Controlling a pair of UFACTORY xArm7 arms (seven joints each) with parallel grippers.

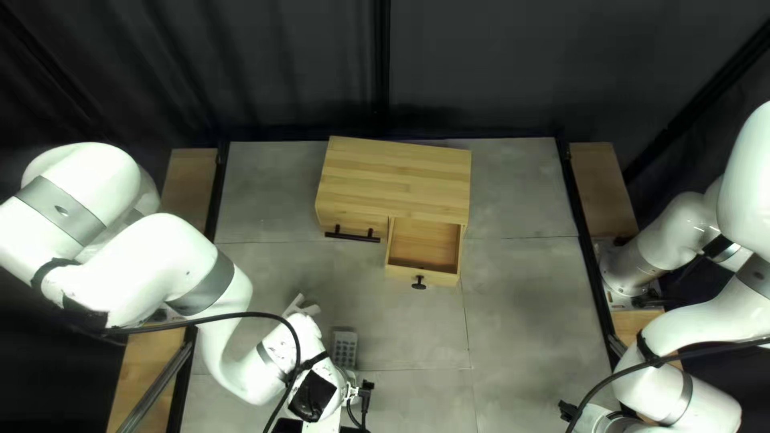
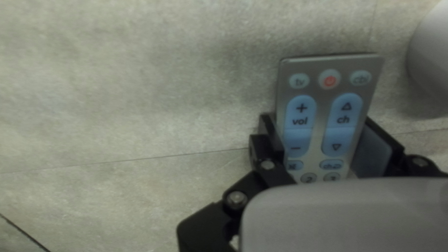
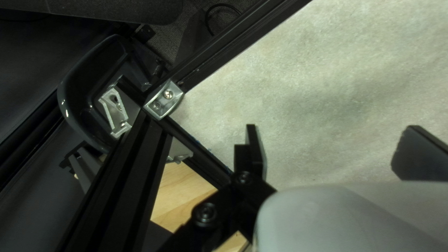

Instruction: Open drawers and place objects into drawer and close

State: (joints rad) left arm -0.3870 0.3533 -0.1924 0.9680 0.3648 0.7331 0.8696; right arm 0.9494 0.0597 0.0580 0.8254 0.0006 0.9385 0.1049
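At the left of the top left view, the white left arm, banded in smooth gray, bends down toward the lower middle, a black cable looping over it. Its gripper (image 1: 350, 374) is partway closed, its two black fingers set against the long edges of a remote control (image 1: 345, 348). In the left wrist view the remote lies tilted between them, its outer end nearer the camera. It is a flat gray rectangle with printed letters, numerals and symbols on round and oval keys; one round key has a red mark, and two long rounded keys are pale blue. A pale rounded shape (image 2: 431, 60), only partly seen, is beside the remote.

In the upper middle of the top left view stands a cabinet (image 1: 393, 176) of striped, light-colored wood. Its left drawer (image 1: 353, 223) is closed, with a long black bar handle (image 1: 351, 237); to the right, another drawer (image 1: 423, 277) is pulled out, with a small dark knob (image 1: 419, 283). Under everything is a mottled gray tabletop (image 1: 529, 313) crossed by thin seams.

At the lower right, the right arm's gripper (image 1: 597, 418) has its fingers spread wide with nothing between them. Its wrist view shows grooved black rails (image 3: 224, 49) joined by a shiny metal corner bracket (image 3: 163, 99) beside the gripper.
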